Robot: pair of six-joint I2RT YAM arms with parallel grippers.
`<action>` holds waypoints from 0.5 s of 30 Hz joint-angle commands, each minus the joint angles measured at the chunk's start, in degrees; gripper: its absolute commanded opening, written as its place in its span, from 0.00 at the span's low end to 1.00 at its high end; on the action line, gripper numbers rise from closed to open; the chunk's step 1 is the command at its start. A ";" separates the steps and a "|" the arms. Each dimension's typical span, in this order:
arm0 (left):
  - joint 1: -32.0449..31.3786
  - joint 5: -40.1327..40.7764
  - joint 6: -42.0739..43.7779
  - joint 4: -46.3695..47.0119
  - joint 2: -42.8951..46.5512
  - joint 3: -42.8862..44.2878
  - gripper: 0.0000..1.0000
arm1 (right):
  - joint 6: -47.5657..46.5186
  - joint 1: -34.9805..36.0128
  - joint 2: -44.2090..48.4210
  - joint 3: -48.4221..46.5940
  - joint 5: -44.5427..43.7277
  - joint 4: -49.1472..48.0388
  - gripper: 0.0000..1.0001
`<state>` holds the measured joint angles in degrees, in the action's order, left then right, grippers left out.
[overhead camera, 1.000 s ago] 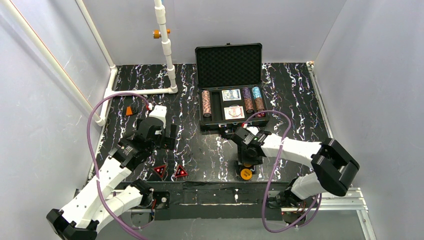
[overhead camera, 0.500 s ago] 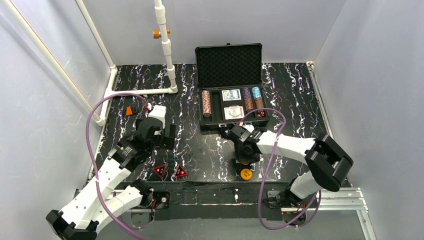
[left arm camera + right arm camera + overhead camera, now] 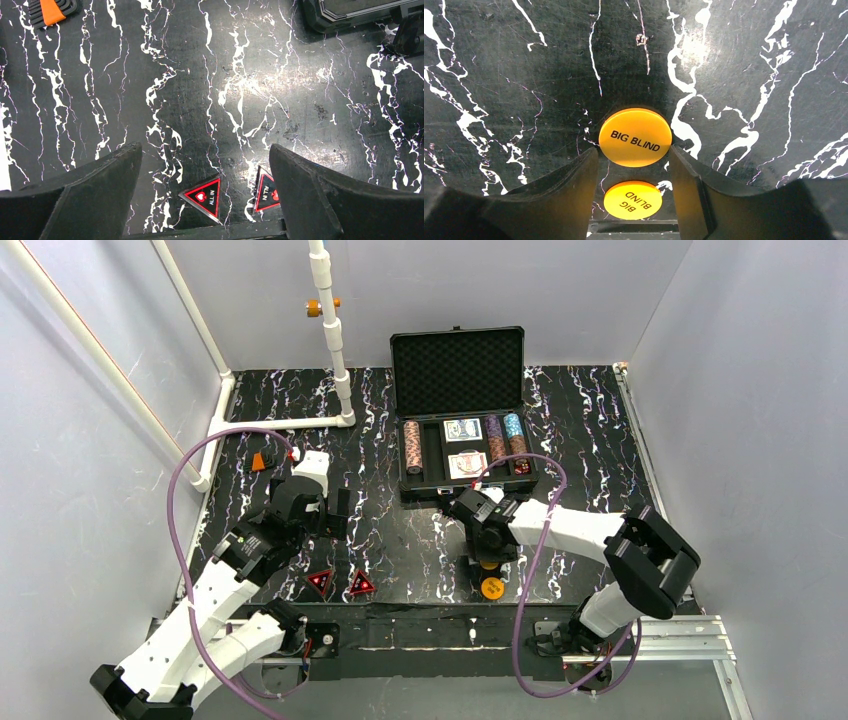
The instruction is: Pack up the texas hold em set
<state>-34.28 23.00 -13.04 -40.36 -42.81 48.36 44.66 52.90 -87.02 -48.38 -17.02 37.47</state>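
Moved: right arm's wrist and elbow have swung a little to the left over the last second; the left arm sits as it was.
Right gripper point(image 3: 634, 150): grasping the round orange "BIG BLIND" disc point(image 3: 635, 134) by its rim. The disc looks lifted just off the black white-veined table point(image 3: 400, 530), on the near side, right of centre.
Second orange disc point(image 3: 632, 200): flat on the table, just nearer than the held one.
Left gripper point(image 3: 204, 150): jaws released and spread wide, holding nothing. It hovers over bare table on the near left.
Red-black "ALL IN" triangles point(image 3: 202, 192): two, side by side on the table, just nearer than the left gripper.
Black hinged case point(image 3: 458, 370): open at far centre, its foam-lined lid standing up.
Done: brown and blue chip stacks point(image 3: 412, 447) and two card decks point(image 3: 463, 429) lie in the tray.
Left: by my reading, both discs and both triangles must still go in, then the lid must be shut. That puts the task roughly halfway.
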 commanded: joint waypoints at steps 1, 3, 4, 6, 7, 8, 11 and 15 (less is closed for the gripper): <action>0.18 1.34 0.35 -0.25 0.71 -0.55 0.98 | -0.54 0.18 -3.51 1.36 -4.57 -0.64 0.61; 0.16 1.34 0.38 -0.22 0.73 -0.55 0.98 | -0.52 0.18 -3.49 1.42 -4.74 -0.68 0.62; 0.18 1.34 0.38 -0.24 0.73 -0.55 0.98 | -0.54 0.18 -3.50 1.44 -4.70 -0.72 0.61; 0.18 1.34 0.38 -0.25 0.64 -0.55 0.98 | -0.54 0.18 -3.59 1.45 -4.69 -0.76 0.61; 0.18 1.34 0.38 -0.25 0.62 -0.55 0.98 | -0.54 0.18 -3.64 1.45 -4.77 -0.82 0.62; 0.18 1.34 0.36 -0.25 0.62 -0.55 0.98 | -0.50 0.18 -3.73 1.45 -4.86 -0.75 0.62; 0.20 1.34 0.38 -0.25 0.62 -0.55 0.98 | -0.46 0.18 -4.10 1.15 -5.11 -0.74 0.63; 0.18 1.42 0.38 -0.25 0.75 -0.56 0.98 | -0.46 0.18 -4.29 1.01 -5.38 -0.74 0.64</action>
<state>-34.28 23.11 -13.04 -40.36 -42.78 48.36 44.51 53.01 -87.64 -49.01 -17.69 37.36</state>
